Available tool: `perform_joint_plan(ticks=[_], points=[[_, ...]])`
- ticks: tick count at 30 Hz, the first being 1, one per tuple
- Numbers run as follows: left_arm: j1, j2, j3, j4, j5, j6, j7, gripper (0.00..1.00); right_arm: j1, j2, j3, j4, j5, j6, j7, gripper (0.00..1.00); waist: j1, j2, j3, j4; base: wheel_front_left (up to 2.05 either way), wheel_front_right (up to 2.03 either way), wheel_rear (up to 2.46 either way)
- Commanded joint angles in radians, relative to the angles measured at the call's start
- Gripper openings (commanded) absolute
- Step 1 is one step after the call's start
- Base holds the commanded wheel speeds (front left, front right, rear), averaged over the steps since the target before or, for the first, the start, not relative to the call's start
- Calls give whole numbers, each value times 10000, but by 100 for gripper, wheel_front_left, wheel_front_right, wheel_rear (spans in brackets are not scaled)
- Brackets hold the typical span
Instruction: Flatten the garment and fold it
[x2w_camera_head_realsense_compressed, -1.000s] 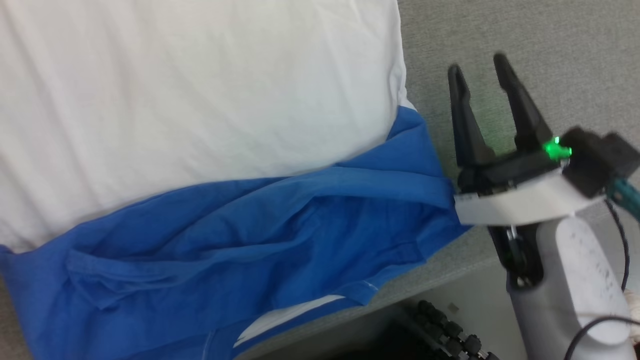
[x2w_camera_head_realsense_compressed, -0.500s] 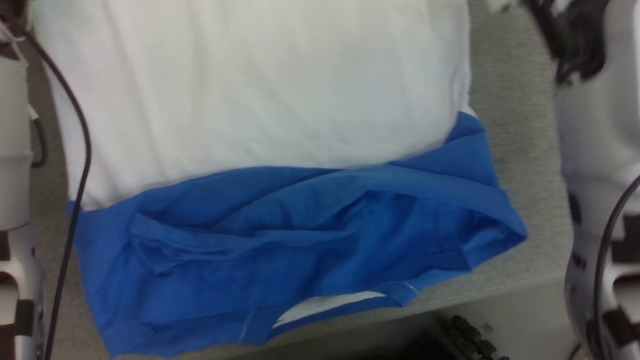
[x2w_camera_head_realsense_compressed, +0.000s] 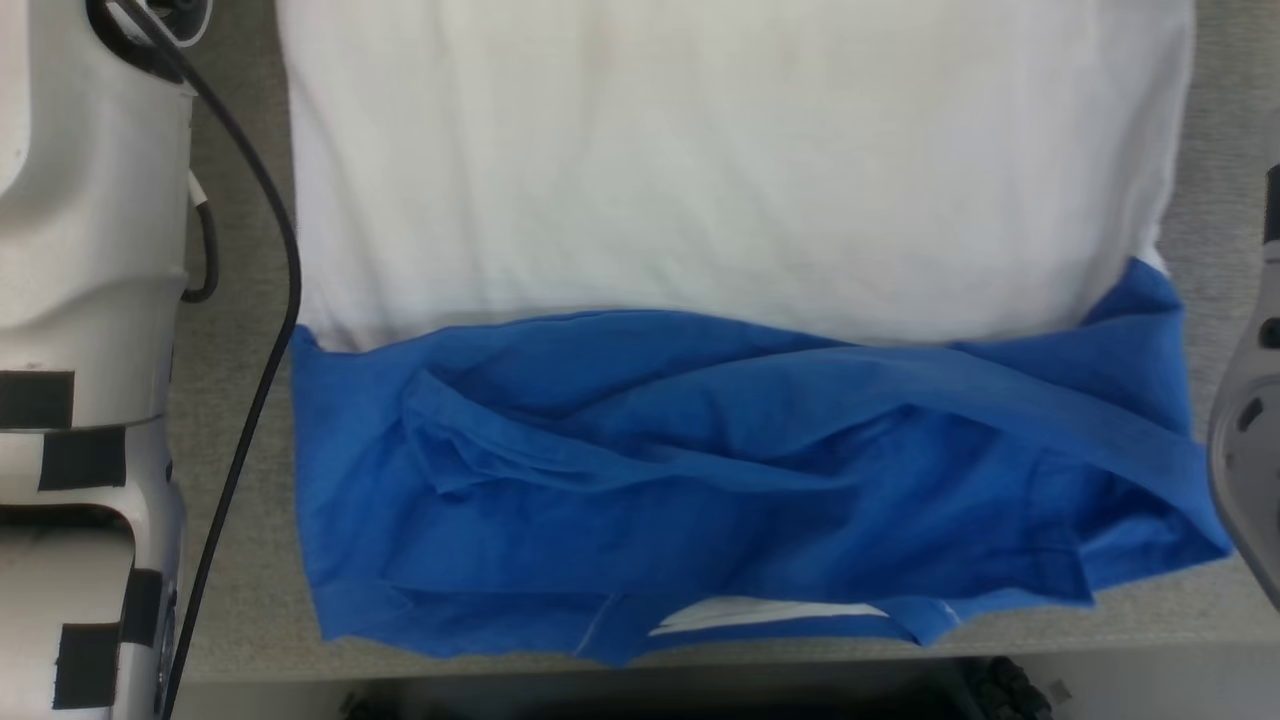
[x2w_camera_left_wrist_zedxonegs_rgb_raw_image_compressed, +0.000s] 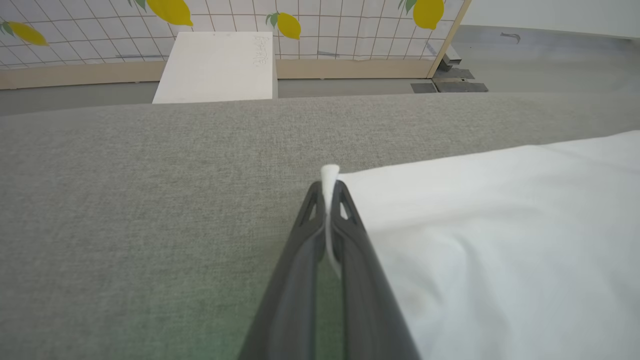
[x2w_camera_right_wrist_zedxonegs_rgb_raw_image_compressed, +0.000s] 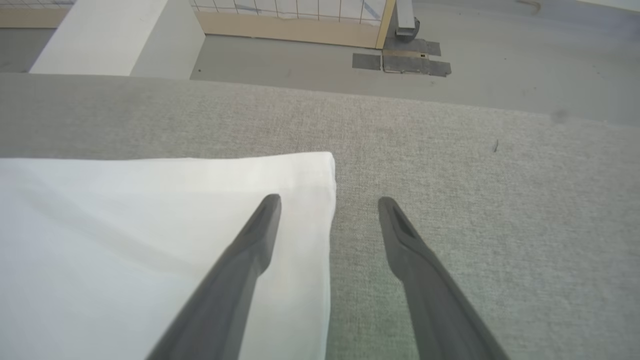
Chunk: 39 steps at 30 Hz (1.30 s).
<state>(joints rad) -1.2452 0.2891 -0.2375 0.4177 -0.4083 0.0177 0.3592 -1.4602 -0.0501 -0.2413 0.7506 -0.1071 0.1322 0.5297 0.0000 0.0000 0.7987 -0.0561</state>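
The light is bright and even. The white of the garment (x2w_camera_head_realsense_compressed: 700, 150) looks washed out, and soft shadows sit in its blue folds. The head view is a little blurry. A faint green glow tints the surface (x2w_camera_left_wrist_zedxonegs_rgb_raw_image_compressed: 150, 225) by the left claw (x2w_camera_left_wrist_zedxonegs_rgb_raw_image_compressed: 327, 186). The surface's far edge looks bent.

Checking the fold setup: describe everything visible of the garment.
The garment is a soft, thin T-shirt: white body, royal-blue sleeves and neck end bunched in creases nearest the robot. It lies mostly flat on the grey fabric table. The left gripper is shut on one white corner, pinching it up; the open right gripper sits at another corner, partly over the cloth.
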Motion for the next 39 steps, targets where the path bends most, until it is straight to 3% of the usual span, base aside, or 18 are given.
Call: perform_joint_plan(ticks=[1, 6, 7, 8, 10, 11, 19, 26, 33, 39], points=[[-229, -45, -23, 39, -59, -75, -133, 0, -227, -6, -210, 75, -298, -15, 247, 100, 0, 0, 392, 452, 0, 0, 0], [-294, -171, -127, 119, -114, -191, -395, 0, -515, -4, -905, 158, -1029, -15, 1110, 100, 0, 0, 583, 684, 0, 0, 0], [-290, -174, -153, 147, -111, -214, -441, 0, -524, -3, -981, 203, -1090, -15, 1292, 76, 0, 0, 597, 710, 0, 0, 0], [-285, -177, -173, 180, -116, -231, -473, 0, -524, -3, -1018, 238, -1119, -15, 1436, 38, 0, 0, 604, 724, 0, 0, 0], [-281, -182, -187, 236, -135, -248, -536, 0, -510, -3, -1038, 238, -1122, -15, 1538, 9, 0, 0, 599, 728, 0, 0, 0], [-278, -179, -196, 264, -138, -254, -562, 0, -494, -3, -1039, 211, -1143, -15, 1527, 0, 0, 0, 588, 726, 0, 0, 0], [-260, -50, -243, 373, -8, -381, -1455, 0, -118, -2, -446, -43, -667, -15, 160, 0, 0, 0, 241, 500, 0, 0, 0], [740, 26, -190, 172, -274, -829, -2822, 0, 1258, -81, 1240, -504, 1187, -15, -2364, 0, 0, 0, -1008, 175, 0, 0, 0], [2841, 249, -272, -568, -847, -1230, -3787, 0, 3793, -1202, 3574, -2026, 3204, -15, -4089, 0, 0, 0, -2806, 83, 0, 0, 0], [4929, 491, -334, -1640, -1410, -1350, -4195, 0, 6160, -2162, 4382, -3538, 4376, -15, -4460, 0, 0, 0, -4027, 81, 0, 0, 0]])
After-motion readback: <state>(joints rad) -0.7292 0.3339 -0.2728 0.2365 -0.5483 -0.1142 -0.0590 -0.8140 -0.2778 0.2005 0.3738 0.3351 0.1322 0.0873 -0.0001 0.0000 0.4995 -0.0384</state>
